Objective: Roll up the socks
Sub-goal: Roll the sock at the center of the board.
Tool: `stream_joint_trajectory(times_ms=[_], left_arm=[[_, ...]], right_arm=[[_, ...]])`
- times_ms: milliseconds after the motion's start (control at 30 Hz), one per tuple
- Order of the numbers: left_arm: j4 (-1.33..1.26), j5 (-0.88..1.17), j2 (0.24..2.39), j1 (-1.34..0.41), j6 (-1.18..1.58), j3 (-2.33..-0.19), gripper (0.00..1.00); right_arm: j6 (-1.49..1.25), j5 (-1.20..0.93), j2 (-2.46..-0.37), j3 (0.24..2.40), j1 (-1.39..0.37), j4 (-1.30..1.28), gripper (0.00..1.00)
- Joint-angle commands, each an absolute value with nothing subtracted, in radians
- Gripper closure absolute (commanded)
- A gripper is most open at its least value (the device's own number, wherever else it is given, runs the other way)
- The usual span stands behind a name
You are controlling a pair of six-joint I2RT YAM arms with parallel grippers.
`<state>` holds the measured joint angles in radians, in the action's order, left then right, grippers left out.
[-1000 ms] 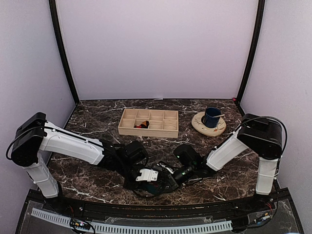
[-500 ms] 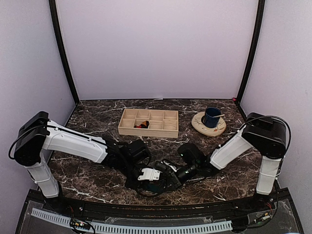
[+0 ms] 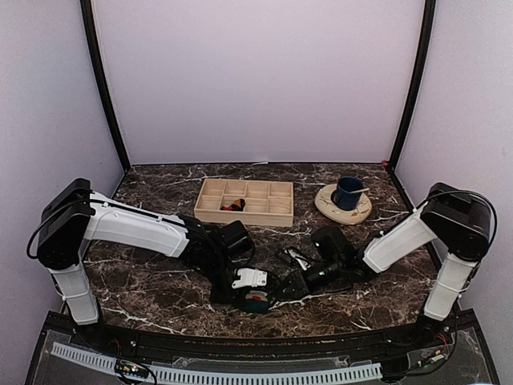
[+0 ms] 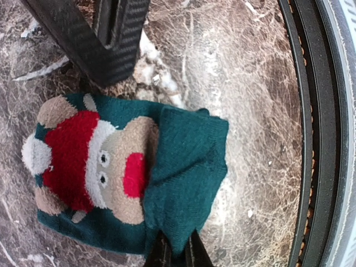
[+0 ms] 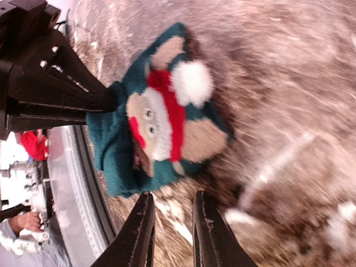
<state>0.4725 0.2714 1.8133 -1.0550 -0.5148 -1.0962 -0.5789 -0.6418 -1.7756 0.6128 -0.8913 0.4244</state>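
A dark teal-green sock (image 4: pixel 183 167) with a red-and-white Santa figure (image 4: pixel 83 161) lies folded into a bundle near the table's front edge (image 3: pixel 258 302). My left gripper (image 4: pixel 177 246) is shut on the loose teal cuff of this sock, and its jaws pinch the fabric; from above it sits at the bundle's near left (image 3: pixel 245 290). My right gripper (image 5: pixel 173 196) is open and holds nothing. It stands a short way off the bundle (image 5: pixel 161 111), to its right (image 3: pixel 291 281). Only this one of the socks shows.
A wooden compartment tray (image 3: pixel 244 215) sits mid-table with a small red-and-black item (image 3: pixel 233 206) in one cell. A blue cup (image 3: pixel 348 192) stands on a plate (image 3: pixel 329 206) at the back right. The black front rail (image 4: pixel 311 139) runs close beside the bundle.
My right gripper has opened and drawn back to the right, off the sock bundle. My left gripper has closed on the teal cuff and shifted a little to the right.
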Motion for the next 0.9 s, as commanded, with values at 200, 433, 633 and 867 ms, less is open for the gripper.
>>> stream_joint_trajectory(times_ms=[200,433,633,867], left_arm=[[0.671,0.444,1.925,-1.005,-0.478,-1.193,0.93],[0.765,0.607,1.982,-0.953,-0.469,-1.286,0.93],[0.81,0.678,2.032,-0.93,-0.467,-1.338,0.93],[0.86,0.775,2.075,-0.901,-0.472,-1.38,0.93]], right_arm=[[-0.52,-0.466,-1.612,0.488,-0.882,0.44,0.78],[-0.437,-0.325,-1.501,0.459,-0.957,0.408,0.77],[-0.323,-0.101,-1.417,0.466,-1.104,0.345,0.76],[-0.202,0.06,-1.391,0.484,-1.24,0.303,0.71]])
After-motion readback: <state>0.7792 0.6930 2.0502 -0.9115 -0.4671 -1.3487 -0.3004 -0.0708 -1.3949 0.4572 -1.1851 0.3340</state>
